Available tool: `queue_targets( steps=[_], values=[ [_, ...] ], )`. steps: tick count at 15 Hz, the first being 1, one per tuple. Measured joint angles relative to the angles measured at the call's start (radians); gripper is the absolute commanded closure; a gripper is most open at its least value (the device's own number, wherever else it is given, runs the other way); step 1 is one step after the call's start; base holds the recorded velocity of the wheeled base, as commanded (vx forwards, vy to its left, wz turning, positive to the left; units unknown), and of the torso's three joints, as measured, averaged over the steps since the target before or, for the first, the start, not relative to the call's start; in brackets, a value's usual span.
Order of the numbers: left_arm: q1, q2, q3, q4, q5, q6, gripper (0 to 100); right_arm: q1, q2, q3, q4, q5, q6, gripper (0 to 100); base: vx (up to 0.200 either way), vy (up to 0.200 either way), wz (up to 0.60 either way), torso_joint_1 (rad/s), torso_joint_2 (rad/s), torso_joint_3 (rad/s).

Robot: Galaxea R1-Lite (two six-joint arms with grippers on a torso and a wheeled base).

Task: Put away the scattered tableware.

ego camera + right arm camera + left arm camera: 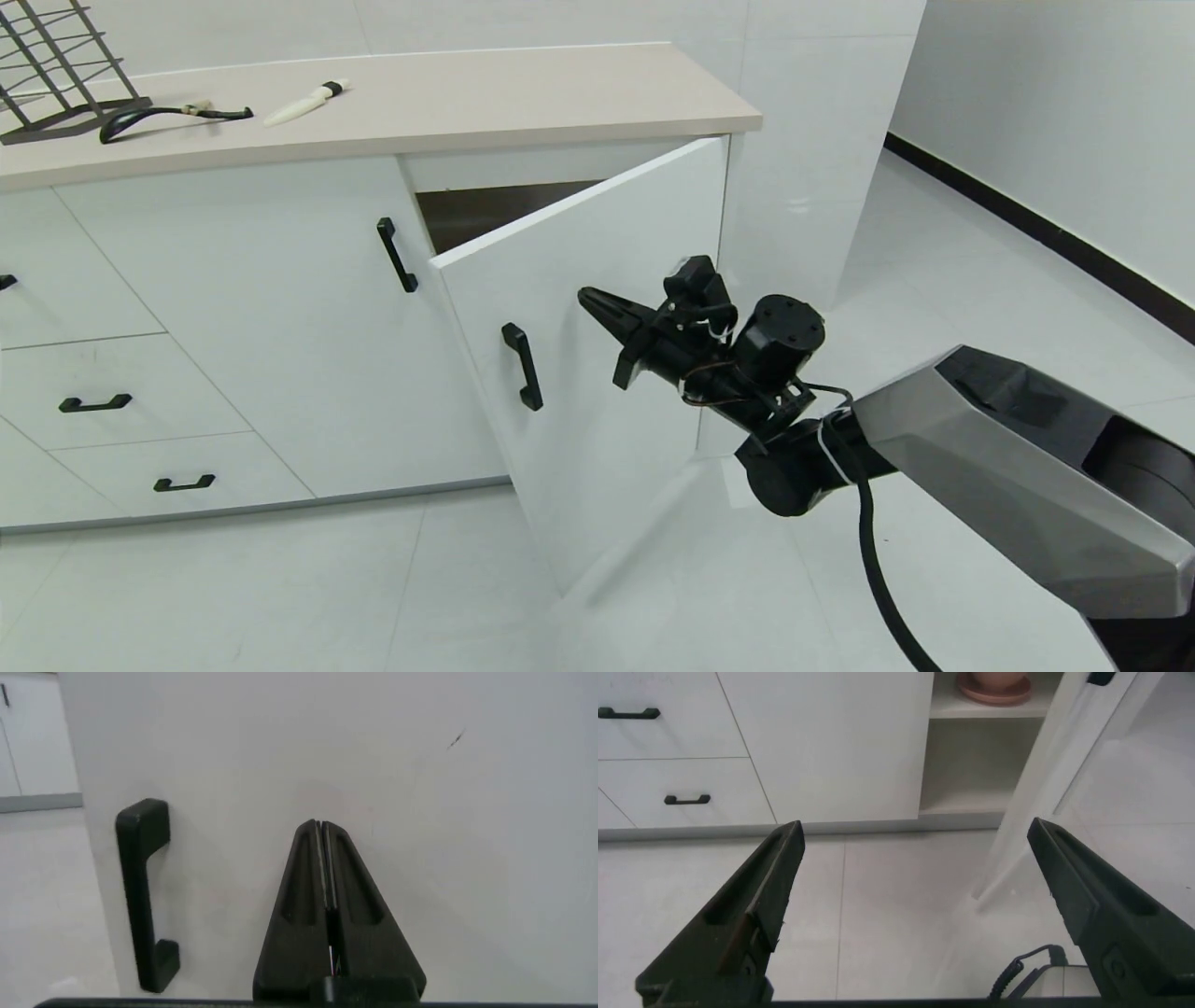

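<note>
On the countertop (pixel 523 93) at the back left lie a black ladle (pixel 159 117) and a cream-handled knife (pixel 303 103). Below, a white cabinet door (pixel 597 280) stands partly open, with a black handle (pixel 523 366) (pixel 145 896). My right gripper (pixel 590 301) (pixel 322 835) is shut and empty, its tip close to the door's front face, right of the handle. My left gripper (pixel 915 868) hangs open above the floor, facing the cabinet. A pink bowl (pixel 996 686) sits on a shelf inside the open cabinet.
A black wire dish rack (pixel 51 70) stands at the counter's back left corner. Closed drawers with black handles (pixel 93 404) line the cabinet's left side, and another closed door handle (pixel 397 254) is beside the open door. White tiled floor spreads around.
</note>
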Motion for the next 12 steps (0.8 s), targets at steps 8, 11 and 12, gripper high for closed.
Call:
queue_targets(
  steps=[8,11,12],
  values=[
    [0.0,0.0,0.0,0.0,0.0,0.003,0,-0.008,-0.253,0.531,-0.08,0.012,0.006,100,0.0,0.0,0.0,0.0,0.0,0.0],
    [0.0,0.0,0.0,-0.001,-0.001,0.007,0,-0.08,-0.587,0.866,-0.085,0.035,-0.001,100,0.0,0.0,0.0,0.0,0.0,0.0],
    [0.0,0.0,0.0,-0.001,-0.001,0.007,0,-0.125,-0.71,0.979,-0.085,0.043,-0.005,100,0.0,0.0,0.0,0.0,0.0,0.0]
  ],
)
